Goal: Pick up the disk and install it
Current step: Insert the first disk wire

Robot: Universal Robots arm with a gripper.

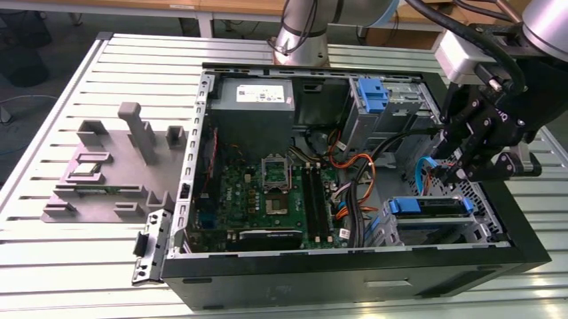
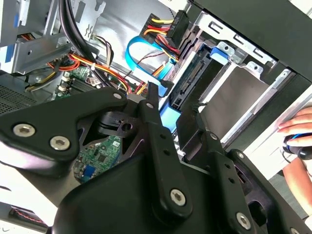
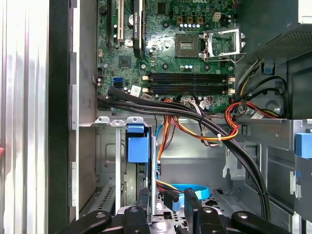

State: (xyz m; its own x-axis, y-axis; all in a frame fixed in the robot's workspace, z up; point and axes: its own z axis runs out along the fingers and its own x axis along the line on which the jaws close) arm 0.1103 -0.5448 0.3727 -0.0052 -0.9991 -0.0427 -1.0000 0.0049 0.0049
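So the disk is sitting in the lower drive bay of the open PC case, in the corner at the exterior view's right, nearest the camera. Its blue bracket edge faces up and runs left to right across the exterior view, with the silver body dropping into the bay below it. In the second wrist view its black connector end is turned toward the cables inside the case, with blue bracket tabs at both ends. In the first wrist view I only get the blue tab and a thin edge under it. Can't see the label anywhere.

The arm comes over from its base behind the case, with the wrist at the exterior view's right. The tool points down into the case just above the bay, leaning a bit toward the motherboard. Both wrist views show the tool released: fingers spread apart, one blue bracket tab in the gap, nothing pinched as far as I can see.

Second blue caddy sits in the far bay beside the power supply. A grey fixture block is on the desk, and a person's hand shows at the edge.
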